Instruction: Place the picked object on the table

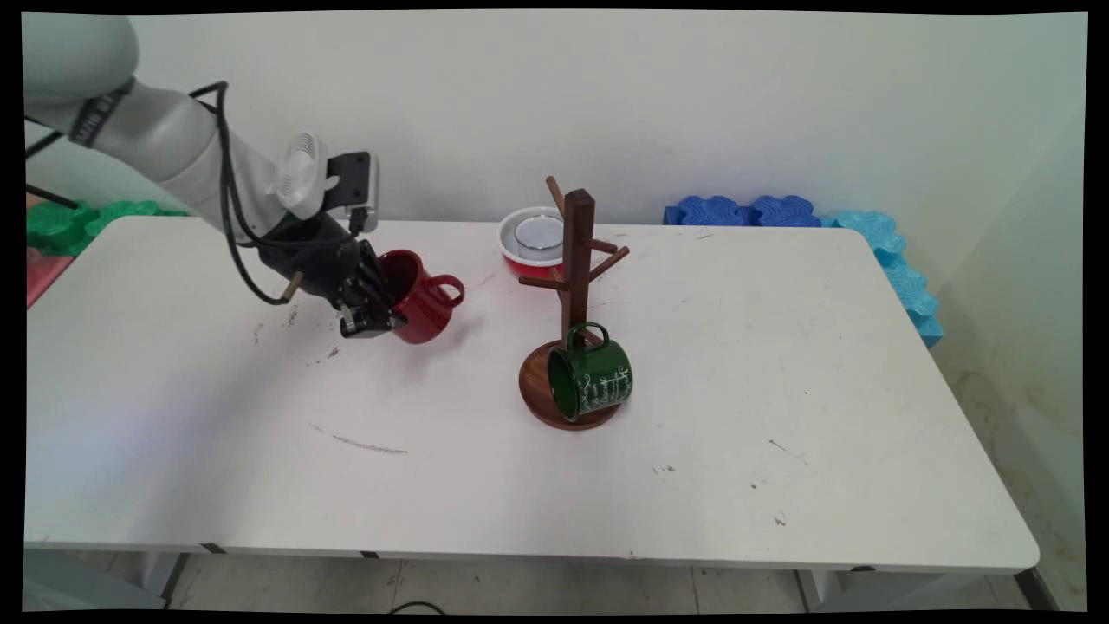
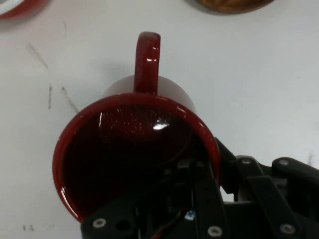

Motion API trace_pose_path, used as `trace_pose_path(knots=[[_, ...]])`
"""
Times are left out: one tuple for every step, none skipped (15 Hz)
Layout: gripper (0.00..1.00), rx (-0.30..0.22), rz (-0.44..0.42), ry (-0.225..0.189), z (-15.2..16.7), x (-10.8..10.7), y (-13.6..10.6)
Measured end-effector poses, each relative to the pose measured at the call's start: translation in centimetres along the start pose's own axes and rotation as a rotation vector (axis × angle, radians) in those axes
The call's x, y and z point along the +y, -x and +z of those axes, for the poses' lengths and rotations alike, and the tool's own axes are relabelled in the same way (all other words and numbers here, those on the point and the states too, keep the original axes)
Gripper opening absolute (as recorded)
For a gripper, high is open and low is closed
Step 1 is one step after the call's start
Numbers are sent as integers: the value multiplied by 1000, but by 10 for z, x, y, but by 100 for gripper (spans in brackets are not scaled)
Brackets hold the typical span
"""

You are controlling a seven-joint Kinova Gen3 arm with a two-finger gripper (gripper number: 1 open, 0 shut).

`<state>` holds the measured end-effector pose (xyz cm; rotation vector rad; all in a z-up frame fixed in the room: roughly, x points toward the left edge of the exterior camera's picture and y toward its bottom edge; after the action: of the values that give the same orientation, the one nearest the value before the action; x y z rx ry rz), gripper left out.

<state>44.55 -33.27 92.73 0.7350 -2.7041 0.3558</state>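
Place: a robotics lab or test room.
Evidence: a white robot arm [image 1: 165, 147] with hanging black cables [image 1: 230, 199] over a scuffed white surface [image 1: 485, 485]; bare wall [image 1: 606, 95] at 12 o'clock; blue foam blocks [image 1: 749, 211] at 2 o'clock, green ones [image 1: 74, 221] at 10 o'clock.

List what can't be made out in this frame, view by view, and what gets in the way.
- Main view: the gripper covers the near rim of the red mug; whether the mug touches the table is unclear.
- Main view: the mug tree hides part of the red bowl; the white lettering on the green mug is too small to read.
- Hand view: the linkage covers the red mug's lower rim; the bowl and the tree's base are cut off by the top edge.
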Motion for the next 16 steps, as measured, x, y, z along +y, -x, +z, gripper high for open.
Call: trace_pose_path(knots=[[0,-8,8,-4,5,-4,-1],[0,-16,15,-7,10,-7,-1],[0,-22,19,-8,14,-9,-2],[0,-29,23,-10,19,-11,-3],[0,-35,25,-11,23,-14,-3],[0,-40,24,-11,27,-15,-3],[0,-45,23,-11,30,-17,-4],[0,-49,22,-11,34,-18,-5],[0,-52,21,-10,37,-19,-5],[0,-56,19,-10,40,-21,-6],[0,-59,18,-9,43,-21,-7],[0,-62,17,-8,45,-22,-7],[0,-63,17,-8,47,-23,-7],[0,-66,16,-7,48,-24,-8],[0,-68,15,-6,50,-25,-8],[0,-71,14,-6,52,-26,-8]])
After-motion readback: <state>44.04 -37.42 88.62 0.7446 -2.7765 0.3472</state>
